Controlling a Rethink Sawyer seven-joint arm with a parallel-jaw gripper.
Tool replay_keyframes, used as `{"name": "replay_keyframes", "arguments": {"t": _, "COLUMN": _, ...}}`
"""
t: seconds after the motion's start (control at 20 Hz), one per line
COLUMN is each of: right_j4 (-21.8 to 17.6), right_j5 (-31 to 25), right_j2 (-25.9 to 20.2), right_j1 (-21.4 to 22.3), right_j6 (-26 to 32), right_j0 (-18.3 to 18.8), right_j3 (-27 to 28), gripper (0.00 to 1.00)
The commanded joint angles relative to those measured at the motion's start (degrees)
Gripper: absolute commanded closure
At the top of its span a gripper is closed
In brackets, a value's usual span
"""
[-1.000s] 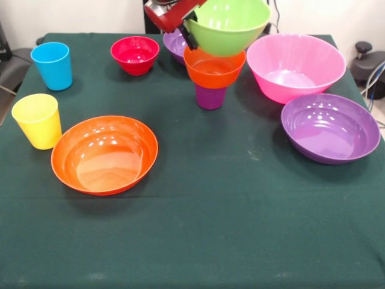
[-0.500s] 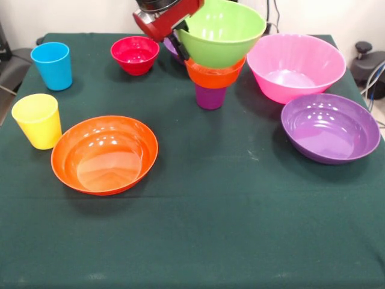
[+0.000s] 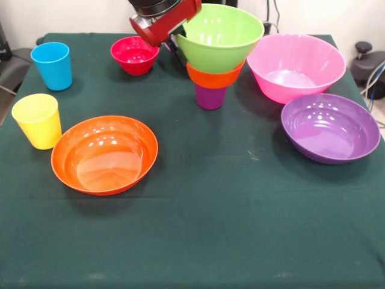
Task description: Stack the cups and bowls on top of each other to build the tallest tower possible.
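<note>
Here the red and black gripper [image 3: 179,43] is clenched on the rim of the glossy green plastic bowl [image 3: 219,36], which sits tilted in the small orange bowl [image 3: 214,77] atop the purple tapered cup [image 3: 210,96]. This tower stands just beside the large pink bowl [image 3: 296,65], on the green tablecloth [image 3: 216,229].

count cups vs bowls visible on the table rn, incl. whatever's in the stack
Cups: 3, namely blue cup, yellow cup, purple cup at the stack's base.
Bowls: 7 visible, namely green bowl, small orange bowl, red bowl, wide orange bowl, pink bowl, large purple bowl, small purple bowl mostly hidden behind the gripper and green bowl.
Total: 10
</note>
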State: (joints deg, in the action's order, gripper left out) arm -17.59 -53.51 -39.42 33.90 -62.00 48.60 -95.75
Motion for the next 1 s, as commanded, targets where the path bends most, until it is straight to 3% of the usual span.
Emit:
{"name": "replay_keyframes", "arguments": {"t": 0.05, "right_j4": -2.19, "right_j5": -3.83, "right_j2": 3.61, "right_j1": -0.85, "right_j6": -2.24, "right_j0": -2.04, "right_j3": 0.28, "gripper": 1.00}}
{"name": "replay_keyframes", "arguments": {"t": 0.55, "right_j4": -1.82, "right_j5": -4.75, "right_j2": 3.67, "right_j1": 1.12, "right_j6": -1.88, "right_j0": -0.91, "right_j3": -1.25, "gripper": 1.00}}
{"name": "replay_keyframes", "arguments": {"t": 1.0, "right_j4": -2.10, "right_j5": -5.41, "right_j2": 4.29, "right_j1": -0.02, "right_j6": -1.53, "right_j0": -1.29, "right_j3": -1.56, "gripper": 1.00}}
